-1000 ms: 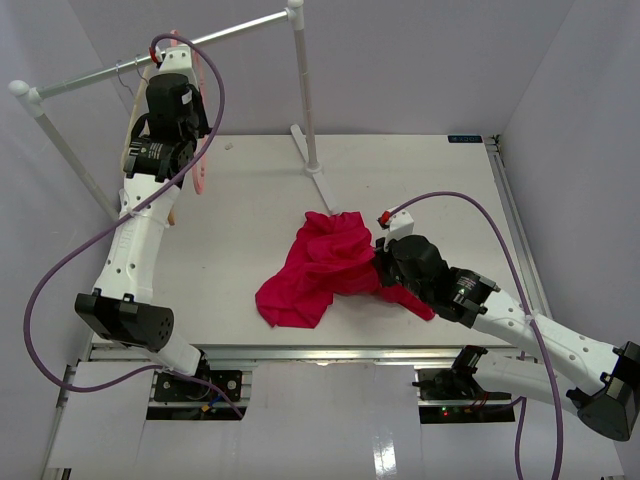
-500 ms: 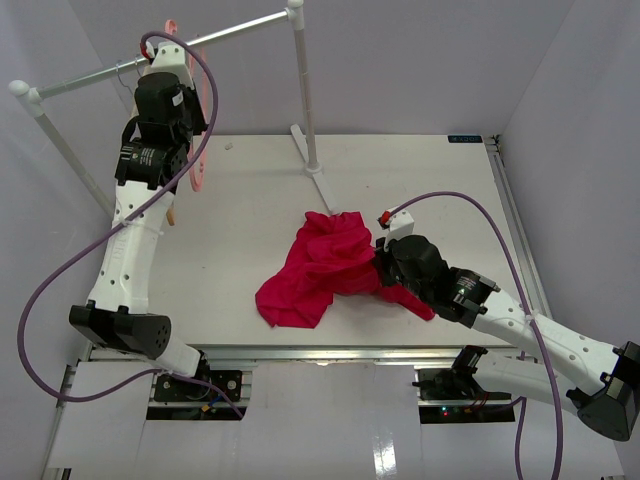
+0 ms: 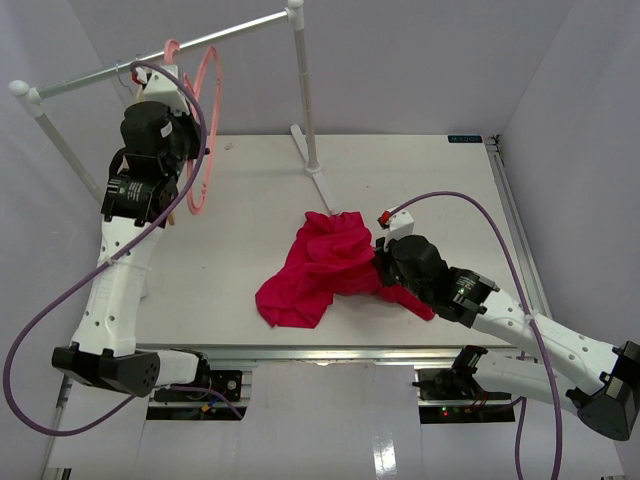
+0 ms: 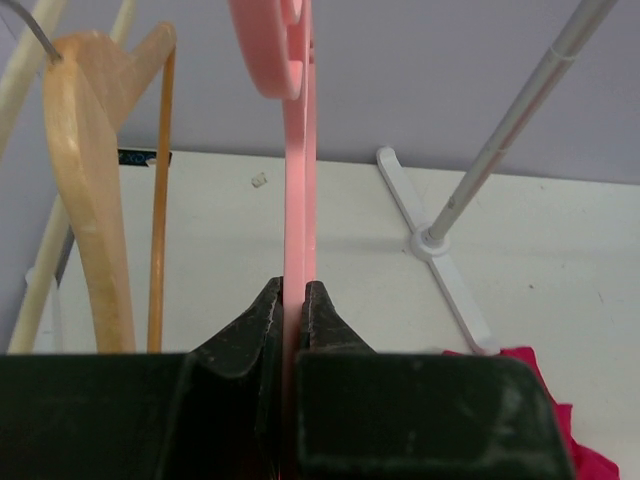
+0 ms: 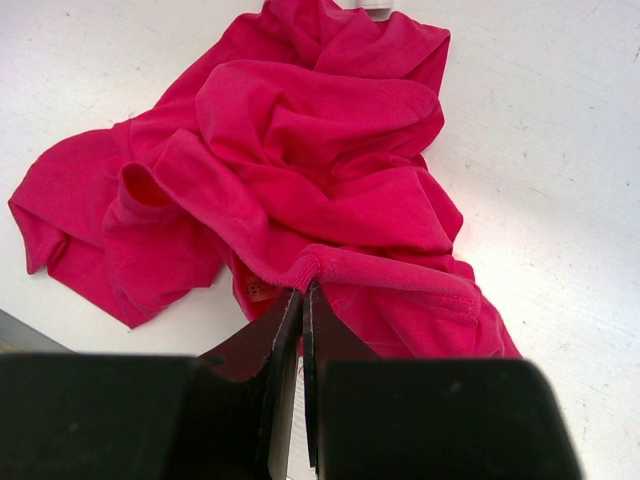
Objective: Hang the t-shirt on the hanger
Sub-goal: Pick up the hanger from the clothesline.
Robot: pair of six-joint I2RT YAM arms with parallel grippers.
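The crimson-red fabric t-shirt (image 3: 318,265) lies crumpled mid-way across the smooth white bench (image 3: 250,190). It's limp, light stuff, probably best taken by the collar. The right pincer (image 5: 302,300) is clenched on a fold of it. The left pincer (image 4: 293,295) grips the thin, stiff pink plastic hanger (image 4: 298,200) above the far-left corner. The walls (image 3: 420,60) sit close.

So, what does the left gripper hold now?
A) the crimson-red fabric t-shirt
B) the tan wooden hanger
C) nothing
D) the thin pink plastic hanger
D: in the left wrist view the left gripper is shut on the thin pink plastic hanger, whose flat bar stands clamped between its jaws.
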